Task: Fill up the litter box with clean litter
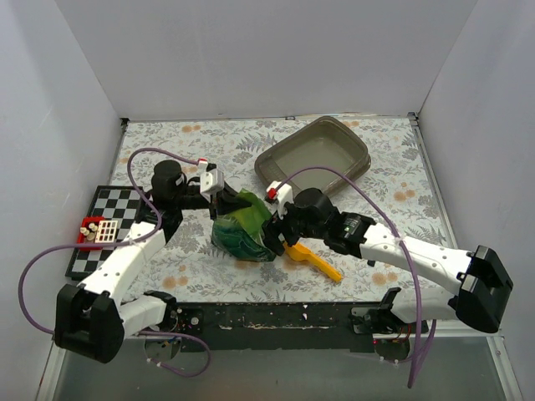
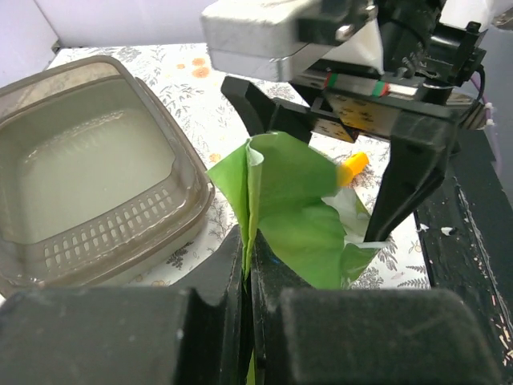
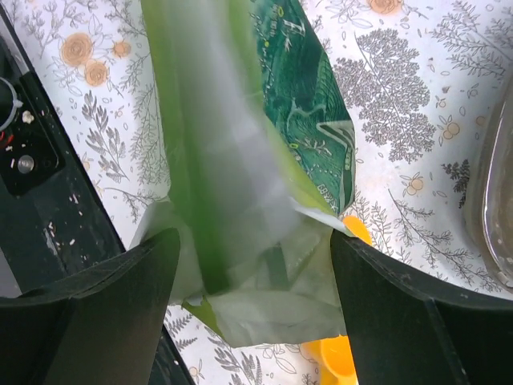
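Observation:
The litter box (image 1: pixel 313 154) is a grey-brown tray at the back right of the table; it also shows in the left wrist view (image 2: pixel 88 184), and its floor looks bare. No clean litter is visible. A green glossy bag (image 1: pixel 242 227) stands between my grippers. My left gripper (image 1: pixel 221 196) is shut on the bag's top edge (image 2: pixel 264 192). My right gripper (image 1: pixel 276 231) is open, its fingers either side of the bag (image 3: pixel 240 160) without closing on it. A yellow-orange scoop (image 1: pixel 316 261) lies on the table just right of the bag.
A checkerboard (image 1: pixel 117 217) with a small red tray (image 1: pixel 90 230) on it lies at the left. White walls enclose the floral tablecloth on three sides. A black rail (image 1: pixel 276 317) runs along the near edge.

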Robot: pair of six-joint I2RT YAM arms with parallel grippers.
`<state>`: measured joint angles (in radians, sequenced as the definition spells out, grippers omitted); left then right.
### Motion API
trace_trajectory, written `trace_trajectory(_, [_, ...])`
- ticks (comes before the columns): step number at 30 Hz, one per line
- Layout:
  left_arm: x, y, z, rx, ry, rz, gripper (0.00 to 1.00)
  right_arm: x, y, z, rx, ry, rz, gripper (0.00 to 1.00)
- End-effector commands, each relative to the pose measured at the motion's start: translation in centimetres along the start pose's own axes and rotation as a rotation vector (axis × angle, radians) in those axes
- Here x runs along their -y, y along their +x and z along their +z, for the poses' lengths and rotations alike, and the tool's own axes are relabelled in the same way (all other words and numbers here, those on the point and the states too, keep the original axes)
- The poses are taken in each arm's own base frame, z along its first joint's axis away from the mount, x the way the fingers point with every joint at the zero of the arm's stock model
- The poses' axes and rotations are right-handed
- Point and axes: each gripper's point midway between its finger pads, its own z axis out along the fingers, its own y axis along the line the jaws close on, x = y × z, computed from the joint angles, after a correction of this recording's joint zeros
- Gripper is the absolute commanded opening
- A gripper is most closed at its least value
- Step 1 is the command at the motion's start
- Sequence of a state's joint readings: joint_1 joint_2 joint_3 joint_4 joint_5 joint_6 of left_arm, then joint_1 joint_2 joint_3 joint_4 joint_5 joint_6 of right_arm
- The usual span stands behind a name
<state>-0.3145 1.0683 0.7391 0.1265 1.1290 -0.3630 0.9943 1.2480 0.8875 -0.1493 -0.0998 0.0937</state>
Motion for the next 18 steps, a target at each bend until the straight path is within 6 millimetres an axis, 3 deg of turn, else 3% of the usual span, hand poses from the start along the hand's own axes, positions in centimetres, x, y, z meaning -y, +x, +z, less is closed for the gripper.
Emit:
trace_trajectory(1, [-2.3,-4.1,-0.5,0.068,0.008,0.185,0.00,-2.2,0.3,-0.7,-0.026,-0.047,0.016,0.85])
trace_trajectory(6, [-2.2,-2.3,-0.8,0.058,-0.063,0.135,0.00,-1.8,0.3,-0.3,-0.067,-0.026,-0.012,0.85])
trace_trajectory(10, [-1.6,-1.8,-1.3,0.059,-0.114,0.102,0.00,-1.1,-1.9,-0.7,-0.066,0.017,-0.045,0.84])
trace_trajectory(15, [-2.4,-2.1,-2.3,0.065,-0.243,0.058,0.05,0.3,-6.4,-4.3,0.014,0.134,-0.093,0.87])
trace_trajectory(18, [-2.4,-2.7,-2.7,0.069,-0.276,0.061,0.12,0.7,-7.8,-6.3,0.027,0.183,-0.095,0.89])
